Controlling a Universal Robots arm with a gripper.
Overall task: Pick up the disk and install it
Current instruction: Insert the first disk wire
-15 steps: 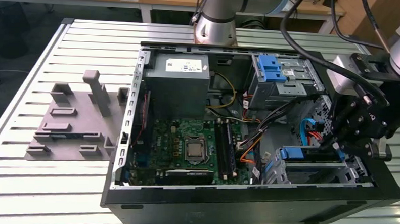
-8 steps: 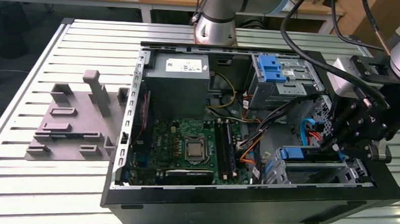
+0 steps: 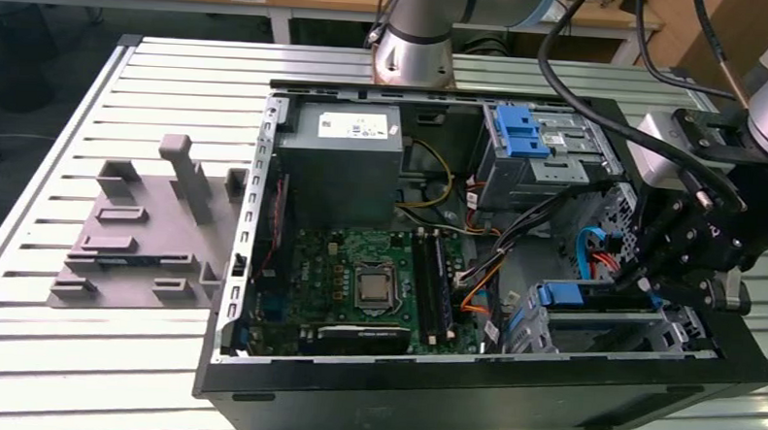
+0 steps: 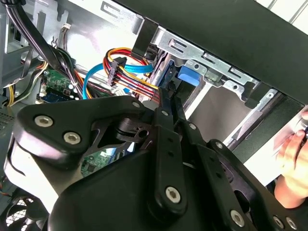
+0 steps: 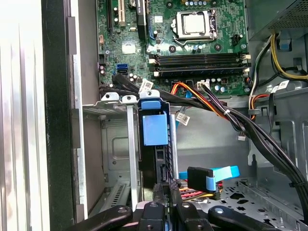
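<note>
The computer case (image 3: pixel 480 389) lies on its side on the slatted tabletop (image 3: pixel 169 79) with the side panel off, so the motherboard (image 3: pixel 368 282) and the drive bays face upward and can be reached from above. The gripper (image 3: pixel 650 275) hangs over the lower drive cage (image 3: pixel 619 327), at the case's corner on the exterior view's right.

The disk (image 5: pixel 155 144) stands on edge in that cage, between its metal rails, with the blue tab of its carrier toward the motherboard. In the first wrist view the two fingertips (image 5: pixel 166 192) sit close together at the disk's near edge. The jaws are nearly shut and hold nothing, their tips just at that edge, though the contact itself is hard to make out. Gripping it edge-on would suit the slot, which accepts the drive only as a thin upright slab.

In the second wrist view the fingers run down beside the blue carrier tab (image 4: pixel 190 77), in line with the cage.

A bundle of coloured power wires and a blue data cable (image 5: pixel 216 175) lie loose just beside the cage, unplugged and within reach of the disk's connector end. A person's hand (image 4: pixel 293 159) rests outside the case wall.
</note>
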